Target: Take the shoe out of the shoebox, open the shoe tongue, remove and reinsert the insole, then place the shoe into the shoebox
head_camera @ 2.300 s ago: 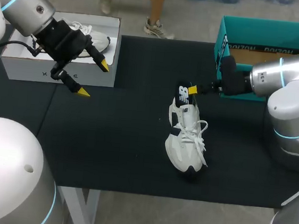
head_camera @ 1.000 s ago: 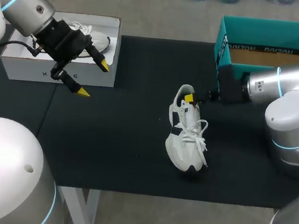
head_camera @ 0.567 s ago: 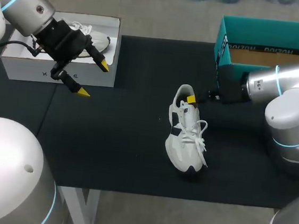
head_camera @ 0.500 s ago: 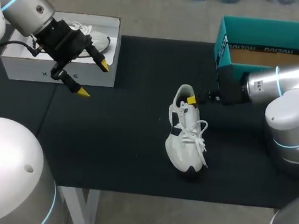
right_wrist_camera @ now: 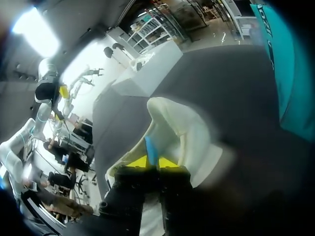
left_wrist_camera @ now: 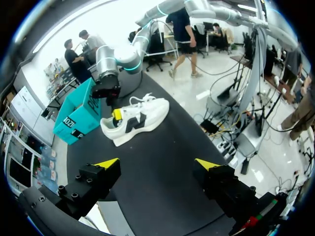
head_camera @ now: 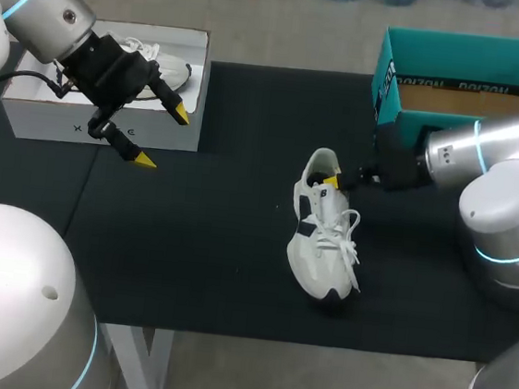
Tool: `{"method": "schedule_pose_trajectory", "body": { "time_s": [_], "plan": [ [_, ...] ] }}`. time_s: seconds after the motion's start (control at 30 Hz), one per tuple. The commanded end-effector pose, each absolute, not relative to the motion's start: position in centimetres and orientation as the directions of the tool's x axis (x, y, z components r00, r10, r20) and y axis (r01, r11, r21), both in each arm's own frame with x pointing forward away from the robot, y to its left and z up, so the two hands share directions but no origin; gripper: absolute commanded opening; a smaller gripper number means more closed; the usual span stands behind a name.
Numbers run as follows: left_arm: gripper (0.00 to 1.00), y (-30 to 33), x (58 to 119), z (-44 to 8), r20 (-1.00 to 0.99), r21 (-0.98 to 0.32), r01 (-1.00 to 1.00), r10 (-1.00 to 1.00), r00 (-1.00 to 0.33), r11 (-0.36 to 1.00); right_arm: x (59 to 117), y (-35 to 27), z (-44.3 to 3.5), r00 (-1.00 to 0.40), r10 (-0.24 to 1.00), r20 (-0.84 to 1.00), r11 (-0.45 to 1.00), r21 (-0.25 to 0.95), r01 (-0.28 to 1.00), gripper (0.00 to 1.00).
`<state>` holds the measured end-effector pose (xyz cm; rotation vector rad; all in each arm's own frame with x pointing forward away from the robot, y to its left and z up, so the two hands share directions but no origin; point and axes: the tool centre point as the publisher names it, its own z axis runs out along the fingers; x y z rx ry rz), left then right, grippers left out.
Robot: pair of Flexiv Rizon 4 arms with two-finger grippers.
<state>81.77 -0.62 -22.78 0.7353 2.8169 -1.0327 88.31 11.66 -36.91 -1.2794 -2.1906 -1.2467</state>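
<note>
White shoe [head_camera: 322, 234] sits upright near the middle of the black table [head_camera: 216, 255], its long axis running far to near: heel at the far end, toe toward the near edge and turned slightly right. The right end effector [head_camera: 333, 180] comes in from the right and meets the shoe at the heel opening. In the right wrist view its yellow tips are drawn close together, pinching a thin blue strip, seemingly the edge of the insole [right_wrist_camera: 151, 149], just at the shoe's collar. At the far left, the left end effector [head_camera: 162, 135] hangs above the table just in front of a white shoebox [head_camera: 26, 119], fingers spread wide and holding nothing. A second white shoe [head_camera: 167, 59] lies inside that box. A teal shoebox [head_camera: 389, 64] stands open at the table's far right, behind the right arm.
</note>
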Motion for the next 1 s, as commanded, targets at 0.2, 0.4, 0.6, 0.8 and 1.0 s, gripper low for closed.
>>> {"method": "schedule_pose_trajectory", "body": {
  "time_s": [0.2, 0.4, 0.6, 0.8, 1.0],
  "plan": [
    [1.0, -0.6, 81.8, -22.8, -0.205, -0.595, 0.451, 0.417, -0.885, 0.665, 88.3, 11.7, -35.1, -0.562, 0.566, 0.603, 0.207, 0.557, 0.805, 1.0],
    [1.0, -0.6, 81.8, -22.8, -0.205, -0.595, 0.451, 0.417, -0.885, 0.665, 89.2, 11.4, -33.5, -0.569, 0.576, 0.587, 0.185, 0.584, 0.79, 1.0],
    [1.0, -0.6, 81.8, -22.8, -0.205, -0.595, 0.451, 0.417, -0.885, 0.665, 89.6, 10.9, -31.5, -0.56, 0.613, 0.558, 0.162, 0.606, 0.779, 1.0],
    [1.0, -0.6, 81.8, -22.8, -0.205, -0.595, 0.451, 0.417, -0.885, 0.665, 89.3, 10.6, -29.9, -0.463, 0.74, 0.487, 0.142, 0.56, 0.816, 1.0],
    [1.0, -0.6, 81.8, -22.8, -0.205, -0.595, 0.451, 0.417, -0.885, 0.665, 88.6, 11.3, -29.7, -0.322, 0.873, 0.367, 0.123, 0.474, 0.872, 1.0]
  ]
}}
